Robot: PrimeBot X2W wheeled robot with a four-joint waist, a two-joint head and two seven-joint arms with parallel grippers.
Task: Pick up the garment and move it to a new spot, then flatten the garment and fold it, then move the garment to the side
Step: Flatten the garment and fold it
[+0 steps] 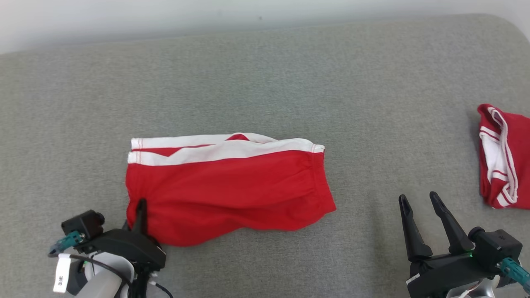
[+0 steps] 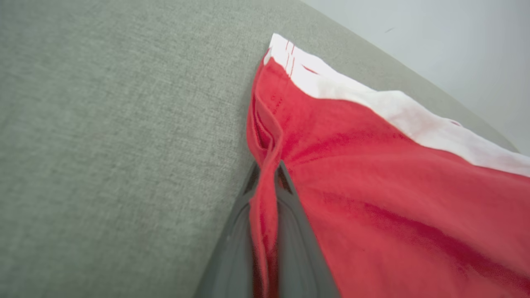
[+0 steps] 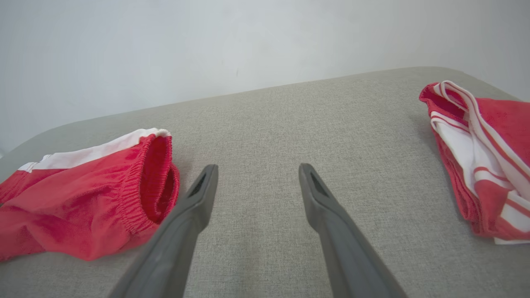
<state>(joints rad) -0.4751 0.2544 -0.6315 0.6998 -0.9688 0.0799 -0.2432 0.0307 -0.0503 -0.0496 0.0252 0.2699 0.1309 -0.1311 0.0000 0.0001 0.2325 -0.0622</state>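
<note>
Garment (image 1: pixel 232 186): red shorts, white band along far edge, slightly rumpled.

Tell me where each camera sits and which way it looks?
Head view: on the head, looking down at red shorts on a grey cushion; left gripper and right gripper show.
Left wrist view: along its shut fingers, pinching the shorts' edge.
Right wrist view: along its open fingers, across the cushion.
All three see the shorts.

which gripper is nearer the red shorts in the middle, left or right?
Left. The left gripper is at the near left corner of the red shorts, jaws shut on the fabric. The right gripper sits apart, off their right end, jaws open.
</note>
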